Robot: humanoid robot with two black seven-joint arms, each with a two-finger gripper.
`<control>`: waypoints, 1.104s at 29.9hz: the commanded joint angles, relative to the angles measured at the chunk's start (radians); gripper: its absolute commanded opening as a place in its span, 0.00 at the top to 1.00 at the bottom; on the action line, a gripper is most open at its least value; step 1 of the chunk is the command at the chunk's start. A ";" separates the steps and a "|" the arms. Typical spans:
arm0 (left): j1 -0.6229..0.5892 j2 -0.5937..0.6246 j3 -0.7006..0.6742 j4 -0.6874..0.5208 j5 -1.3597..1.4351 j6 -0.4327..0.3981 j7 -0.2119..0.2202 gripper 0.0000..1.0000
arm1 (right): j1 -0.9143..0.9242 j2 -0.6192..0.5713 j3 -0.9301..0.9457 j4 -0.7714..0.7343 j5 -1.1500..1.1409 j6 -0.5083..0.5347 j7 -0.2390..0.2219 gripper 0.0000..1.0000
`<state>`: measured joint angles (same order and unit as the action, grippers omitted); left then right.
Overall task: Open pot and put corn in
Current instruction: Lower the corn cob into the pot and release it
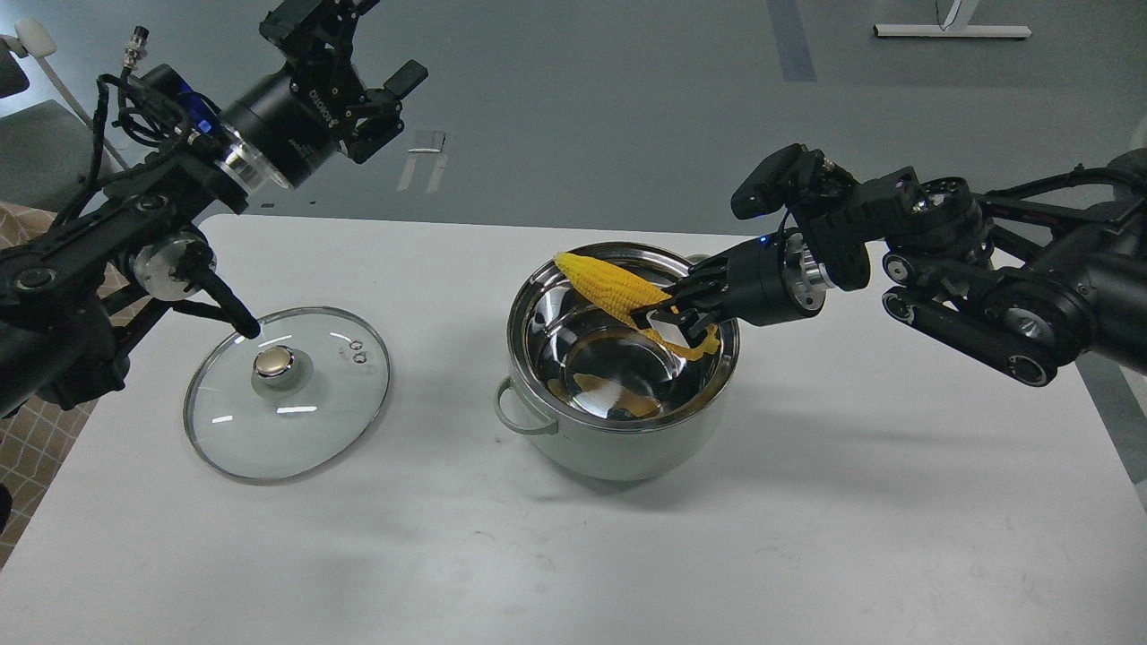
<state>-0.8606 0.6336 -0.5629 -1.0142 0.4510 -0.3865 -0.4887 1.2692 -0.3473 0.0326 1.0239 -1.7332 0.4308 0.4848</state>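
Corn [602, 285]: bright yellow cob with rows of small bumpy kernels, tapering to a point at the far-left end, held slanted above the open mouth of the pot [573, 448], pointed tip over the far rim. Clamped near the thick end by the right gripper [674, 315], black fingers closed across the cob. Yellow reflections of it smeared over the mirror-bright steel inside.

Pot: wide, round, pale grey-green outside, polished steel rim and interior, small loop handle on the left side, standing near the middle of the white table [806, 537], matte and smooth.

Glass lid [288, 392]: flat on the table left of the pot, well apart from it, clear disc with a metal rim and brass-coloured knob.

Left gripper [381, 98]: raised high above the table's far-left edge, fingers spread apart, holding nothing.
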 commanded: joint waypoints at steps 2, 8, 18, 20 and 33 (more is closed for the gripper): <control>0.000 0.000 0.000 0.000 0.000 0.000 0.000 0.03 | 0.001 0.048 -0.028 -0.045 0.000 -0.003 0.000 0.94; 0.000 0.001 -0.002 -0.001 -0.002 0.000 0.000 0.02 | -0.002 0.113 -0.034 -0.108 0.000 -0.007 0.000 0.94; 0.000 0.001 -0.002 -0.003 -0.002 0.000 0.000 0.02 | -0.005 0.134 -0.074 -0.137 0.001 -0.007 0.002 0.91; 0.000 0.003 -0.002 -0.003 -0.002 0.000 0.000 0.02 | -0.013 0.136 -0.076 -0.142 0.001 -0.006 0.003 0.91; 0.002 0.006 -0.015 -0.007 -0.002 0.000 0.000 0.02 | -0.025 0.175 -0.082 -0.179 0.001 -0.009 0.003 0.82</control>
<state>-0.8592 0.6389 -0.5766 -1.0213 0.4482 -0.3866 -0.4887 1.2446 -0.1806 -0.0441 0.8571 -1.7320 0.4220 0.4870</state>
